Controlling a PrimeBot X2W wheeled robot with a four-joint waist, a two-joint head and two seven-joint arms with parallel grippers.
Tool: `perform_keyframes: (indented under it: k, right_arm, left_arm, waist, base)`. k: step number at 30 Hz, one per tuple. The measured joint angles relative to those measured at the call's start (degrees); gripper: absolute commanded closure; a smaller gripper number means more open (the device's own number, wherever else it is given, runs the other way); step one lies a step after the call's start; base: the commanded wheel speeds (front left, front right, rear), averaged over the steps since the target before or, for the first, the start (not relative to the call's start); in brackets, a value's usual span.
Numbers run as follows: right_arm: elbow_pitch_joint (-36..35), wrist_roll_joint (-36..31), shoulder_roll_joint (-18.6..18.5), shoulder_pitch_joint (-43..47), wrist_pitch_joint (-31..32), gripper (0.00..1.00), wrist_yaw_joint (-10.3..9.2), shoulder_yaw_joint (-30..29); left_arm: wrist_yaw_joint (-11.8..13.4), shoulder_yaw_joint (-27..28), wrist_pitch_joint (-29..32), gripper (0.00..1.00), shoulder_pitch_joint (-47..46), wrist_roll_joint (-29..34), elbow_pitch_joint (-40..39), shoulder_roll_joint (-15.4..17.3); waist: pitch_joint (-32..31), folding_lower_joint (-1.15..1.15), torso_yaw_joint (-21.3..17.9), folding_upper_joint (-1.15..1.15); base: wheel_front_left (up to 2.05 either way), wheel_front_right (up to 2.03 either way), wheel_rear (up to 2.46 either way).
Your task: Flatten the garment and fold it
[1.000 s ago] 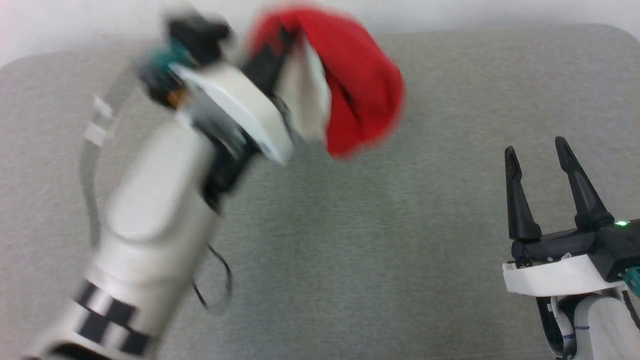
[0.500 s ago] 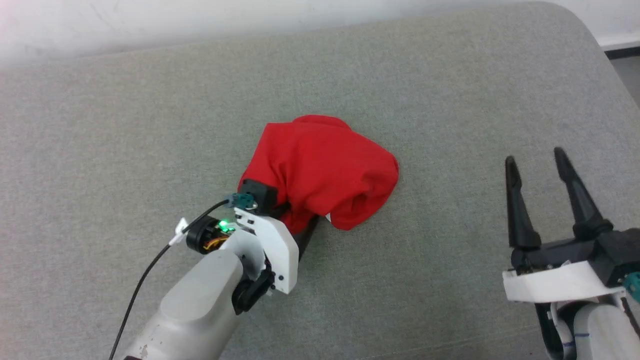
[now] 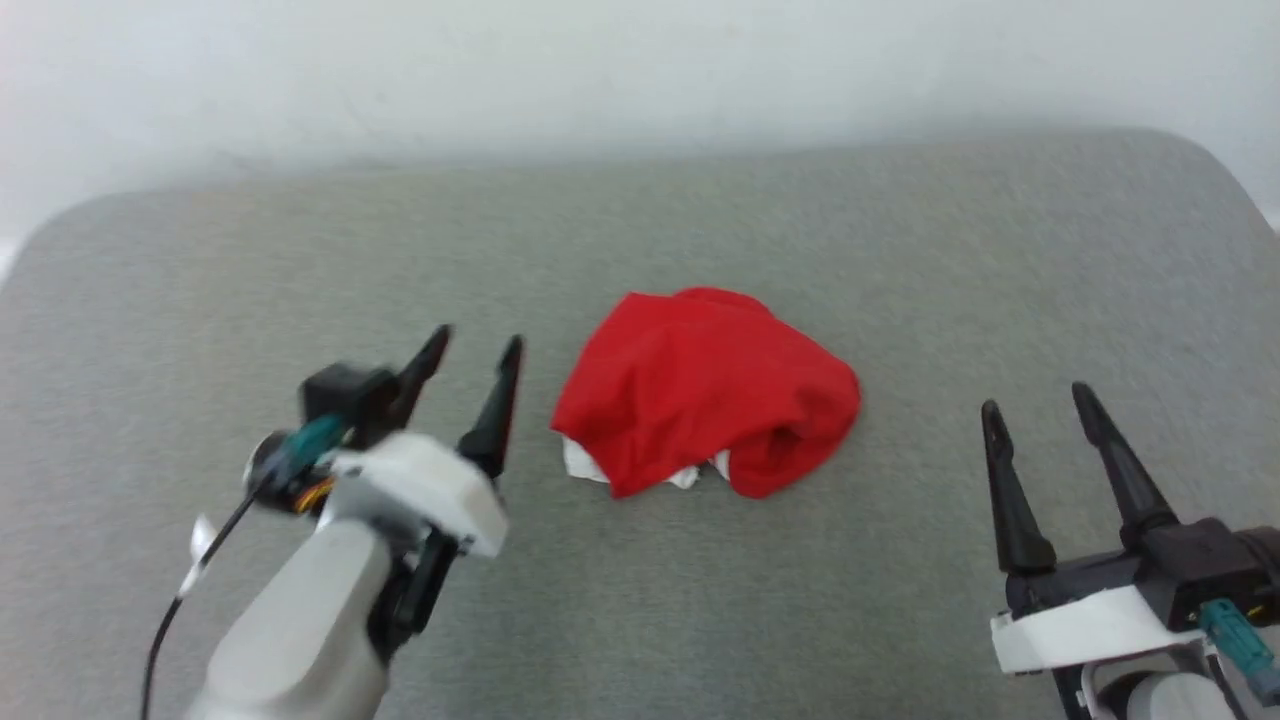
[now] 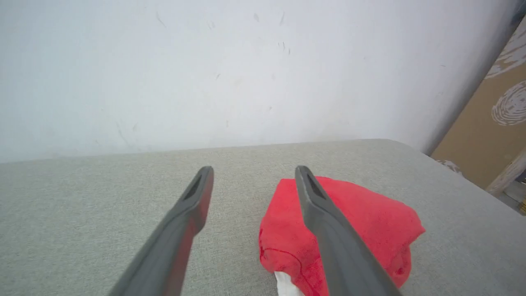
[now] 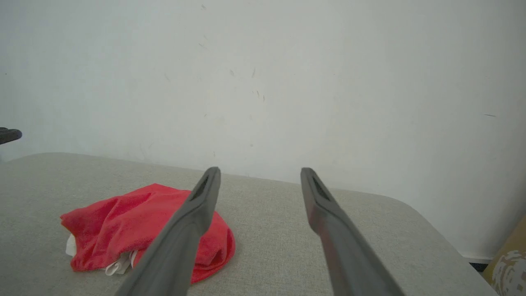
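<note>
A plain pale wall (image 3: 600,70) backs a grey, cloth-covered worktop (image 3: 300,260) with rounded corners. The shirt (image 3: 705,405) lies crumpled in a red heap near the middle of it, touching neither tool. The left tool (image 3: 477,340) hovers just beside the heap at its 9 o'clock, its 2 fingers spread and empty. The right tool (image 3: 1035,400) sits well apart at about 4 o'clock, also spread wide with nothing in it.

The job looks barely begun: this is the flattening step, and no fold is made yet. The next move, I judge, calls for finding 2 separate edges, a hem or shoulder on each side, and pinching just 1 layer so the heap spreads out instead of dragging as a lump.

That looks hard, since collar, lettering and hem are all tucked out of sight. Only slivers of white cloth (image 3: 582,462) peek out at the heap's 6 to 7 o'clock edge. The left tool is blurred in the head view.
</note>
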Motion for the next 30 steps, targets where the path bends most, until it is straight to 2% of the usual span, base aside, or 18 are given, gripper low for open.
perform_keyframes:
  k: [2,6,9,13,17,21,26,30]
  right_arm:
    - [0.2,0.0,0.0,0.6,0.0,0.0,0.0,0.2]
    - [1.2,-0.1,0.0,1.6,0.0,0.0,0.0,1.1]
    - [1.7,-0.5,0.0,2.0,0.0,0.0,0.0,1.3]
    - [3.8,-1.4,0.0,2.0,0.1,0.0,0.0,1.8]
    - [7.6,-3.1,-1.0,1.0,6.2,0.0,0.0,5.0]
    - [12.0,-1.4,-5.7,-3.9,14.0,0.0,0.02,11.6]
    - [18.7,3.4,-10.7,-10.9,23.0,0.0,0.01,17.4]
    - [23.1,7.2,-13.3,-15.6,27.4,0.0,0.01,21.3]
  left_arm:
    - [2.0,1.6,-1.4,0.0,3.5,0.2,-3.5,1.0]
    - [4.9,4.4,-2.3,0.0,12.7,3.0,-9.7,1.0]
    - [6.6,8.9,-2.3,0.0,19.3,5.8,-15.9,-1.0]
    - [6.6,13.0,-2.3,0.0,25.3,9.0,-20.2,-5.0]
    - [4.4,14.4,-2.3,0.0,26.0,12.4,-20.9,-7.4]
    - [1.5,14.9,-2.3,0.0,24.5,14.3,-19.7,-9.6]
    - [-0.6,15.9,-2.3,0.0,22.4,16.1,-17.6,-11.9]
    - [-2.0,16.6,-2.3,0.0,22.3,16.9,-16.2,-13.5]
  waist:
    - [-1.0,0.0,1.3,0.0]
    - [-2.5,0.0,3.6,0.0]
    - [-3.2,0.0,4.9,0.0]
    - [-3.1,0.0,6.3,0.0]
    - [-2.0,0.01,7.7,0.0]
    - [-0.4,0.01,9.3,0.0]
    - [1.6,0.01,12.0,0.01]
    - [3.2,0.01,14.2,0.01]
  base:
    - [0.0,0.0,0.0]
    - [0.0,0.0,0.0]
    - [0.0,0.0,0.0]
    - [0.0,0.0,0.0]
    - [0.0,0.0,0.0]
    - [0.0,0.0,0.0]
    - [0.0,0.0,0.0]
    - [0.0,0.0,0.0]
